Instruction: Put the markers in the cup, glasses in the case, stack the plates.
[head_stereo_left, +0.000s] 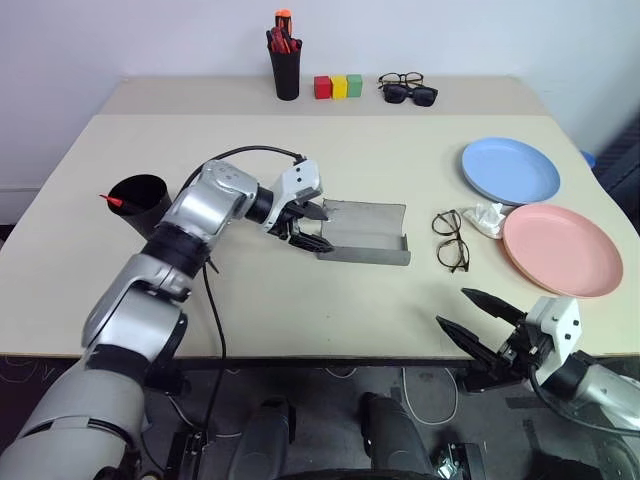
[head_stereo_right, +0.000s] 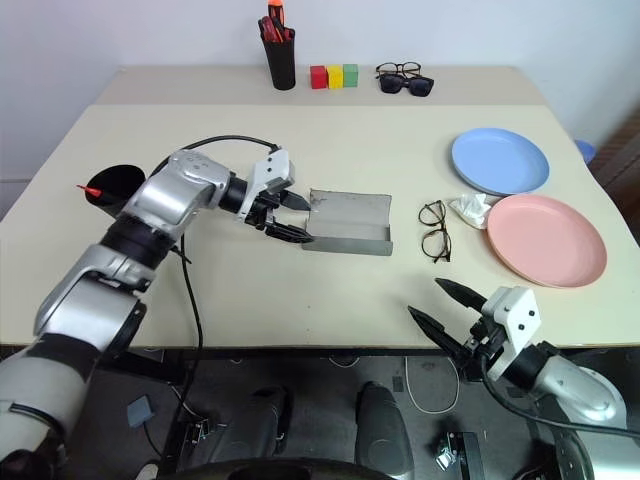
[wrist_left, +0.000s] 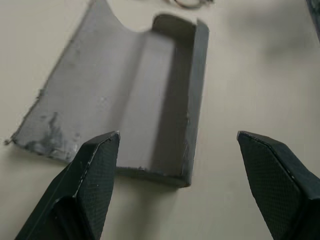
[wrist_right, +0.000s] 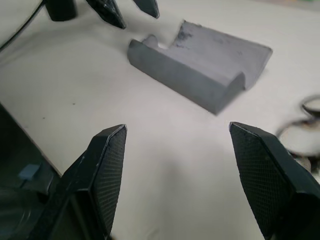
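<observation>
My left gripper (head_stereo_left: 308, 228) sits mid-frame at the left end of the case (head_stereo_left: 368, 232), fingers spread wide, holding nothing. Case lies open, empty, centre of the table (head_stereo_left: 300, 300). My right gripper (head_stereo_left: 482, 322) hangs at lower right off the table's front edge, fingers wide apart, empty too. Glasses (head_stereo_left: 451, 238) lie just right of the case, folded, w/ a crumpled white wad (head_stereo_left: 489, 218) beside them. Blue plate (head_stereo_left: 510, 170) upper right, pink plate (head_stereo_left: 561, 250) just below it, not stacked. Cup (head_stereo_left: 139, 203) at left edge, red-capped marker (head_stereo_left: 111, 200) poking over its rim.
</observation>
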